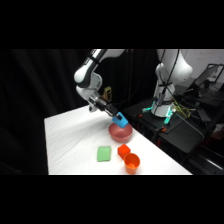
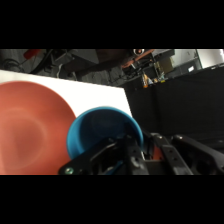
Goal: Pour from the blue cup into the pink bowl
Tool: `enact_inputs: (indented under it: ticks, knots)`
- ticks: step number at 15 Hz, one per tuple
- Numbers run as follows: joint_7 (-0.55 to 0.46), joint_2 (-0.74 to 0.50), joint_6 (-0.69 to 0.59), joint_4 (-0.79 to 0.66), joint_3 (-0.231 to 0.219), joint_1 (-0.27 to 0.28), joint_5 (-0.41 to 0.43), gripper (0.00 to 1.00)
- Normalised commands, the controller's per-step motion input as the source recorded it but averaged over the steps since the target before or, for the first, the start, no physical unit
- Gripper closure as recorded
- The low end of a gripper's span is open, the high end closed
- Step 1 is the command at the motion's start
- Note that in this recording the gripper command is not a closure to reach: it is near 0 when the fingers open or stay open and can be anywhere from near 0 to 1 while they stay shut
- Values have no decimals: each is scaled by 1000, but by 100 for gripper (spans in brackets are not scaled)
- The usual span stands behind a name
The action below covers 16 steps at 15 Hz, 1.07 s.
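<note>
- The gripper [image 1: 116,116] holds the blue cup [image 1: 120,120] in the air, pinching it between its two fingers.
- The cup is tipped over the far edge of the pink bowl [image 1: 120,131], with its open mouth facing back toward the gripper.
- In the wrist view the blue cup [image 2: 104,136] sits just beside the pink bowl [image 2: 30,130], and the gripper [image 2: 131,155] is at the cup's rim. The cup's inside looks empty, but it is hard to be sure.
- The cup looks small and light, like thin plastic. It is probably stiff enough to hold, but smooth, so it may slip if the squeeze is weak.
- The best place to hold it seems to be the wall near the rim, where the fingers are now.
- The bowl is wide and low, so it likely stays put and is easy to pour into.
- Nearer on the white table [image 1: 70,145] are an orange cup, a red-orange block and a flat green square [image 1: 104,154]. They are apart from the bowl and not in the way.
</note>
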Motion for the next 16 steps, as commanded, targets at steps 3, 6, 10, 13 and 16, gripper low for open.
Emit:
enact_inputs:
  ticks: [3, 6, 10, 13, 16]
  knots:
    - [220, -280, 291, -67, -38, 147, -125, 28]
    - [346, -518, 486, -224, -42, 209, -261, 28]
    - [368, -514, 539, -293, 31, 198, -340, 28]
    - [314, -365, 633, -278, 75, 154, -378, 28]
    - [318, -220, 649, -172, 55, 109, -385, 28]
